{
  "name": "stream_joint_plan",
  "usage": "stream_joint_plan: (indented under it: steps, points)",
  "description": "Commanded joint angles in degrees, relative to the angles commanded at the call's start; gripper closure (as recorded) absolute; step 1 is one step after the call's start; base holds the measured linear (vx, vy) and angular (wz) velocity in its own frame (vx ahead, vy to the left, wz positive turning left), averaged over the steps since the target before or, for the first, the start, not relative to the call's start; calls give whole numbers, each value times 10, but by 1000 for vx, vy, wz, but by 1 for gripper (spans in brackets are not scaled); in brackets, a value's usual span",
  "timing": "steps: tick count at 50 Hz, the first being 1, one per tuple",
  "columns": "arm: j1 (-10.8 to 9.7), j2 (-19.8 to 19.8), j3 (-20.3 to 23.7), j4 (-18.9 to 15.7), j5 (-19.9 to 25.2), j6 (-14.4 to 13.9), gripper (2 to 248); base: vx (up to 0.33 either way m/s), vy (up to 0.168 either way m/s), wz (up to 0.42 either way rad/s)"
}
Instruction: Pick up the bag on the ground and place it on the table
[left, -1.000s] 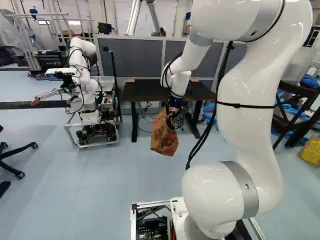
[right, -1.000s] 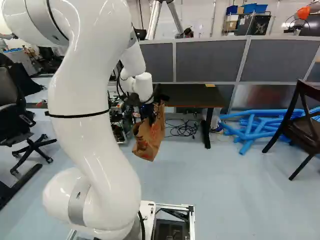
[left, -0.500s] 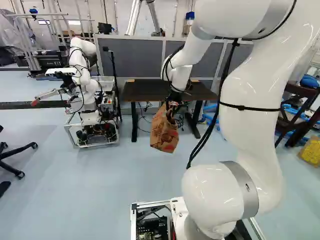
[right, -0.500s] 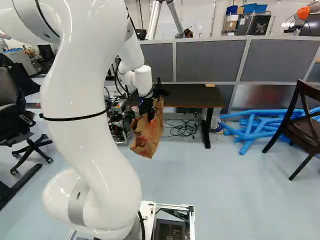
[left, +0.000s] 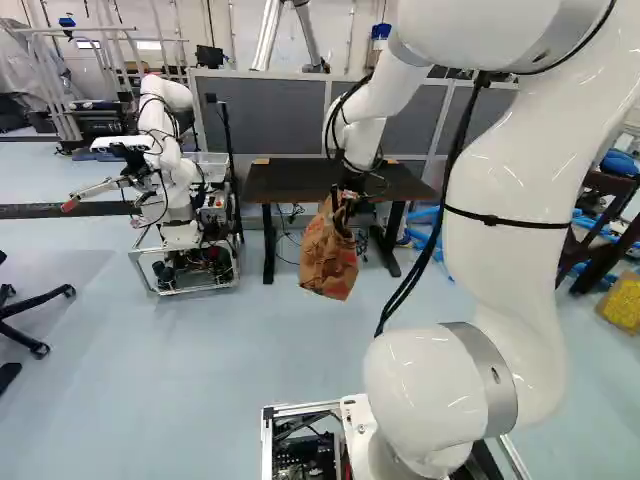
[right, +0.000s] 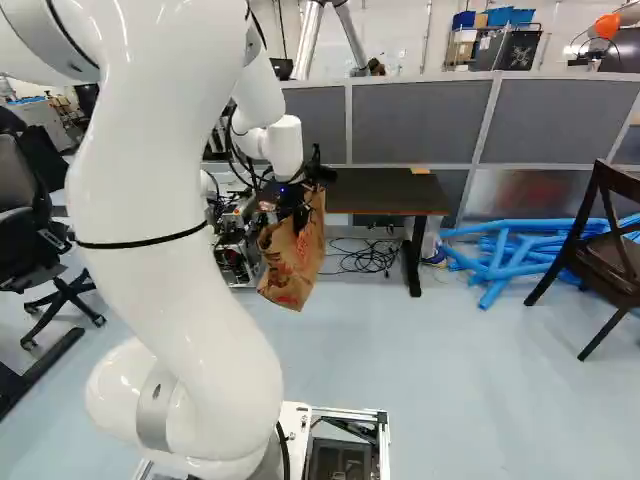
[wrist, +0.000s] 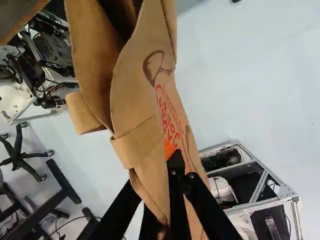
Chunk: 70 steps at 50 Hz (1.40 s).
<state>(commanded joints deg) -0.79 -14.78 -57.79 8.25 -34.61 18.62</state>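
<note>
Left base view: bag (left: 328, 258) in pincer (left: 343, 203) risen slightly with arm (left: 505, 265).

We have open air above the counter (left: 290, 180), as far back as the grey partition (left: 270, 110) standing behind it. The bag (left: 328, 255) hangs in the way on the near side, hiding part of the front edge from us. Another robot (left: 175, 200) blocks the flank at the left of the left base view; at the right of the right base view, blue tubes (right: 500, 262) and a dark chair (right: 612, 262) do. Open floor (left: 220, 370) stretches between our base and the counter, with cables (right: 368, 258) tangled low down by its leg.
</note>
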Motion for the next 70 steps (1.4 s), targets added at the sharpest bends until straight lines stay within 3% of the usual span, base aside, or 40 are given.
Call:
stream_joint_plan:
  steps: [70]
  points:
    - [1, 53, -75, 0, -121, 0, 228, 0, 0, 0]
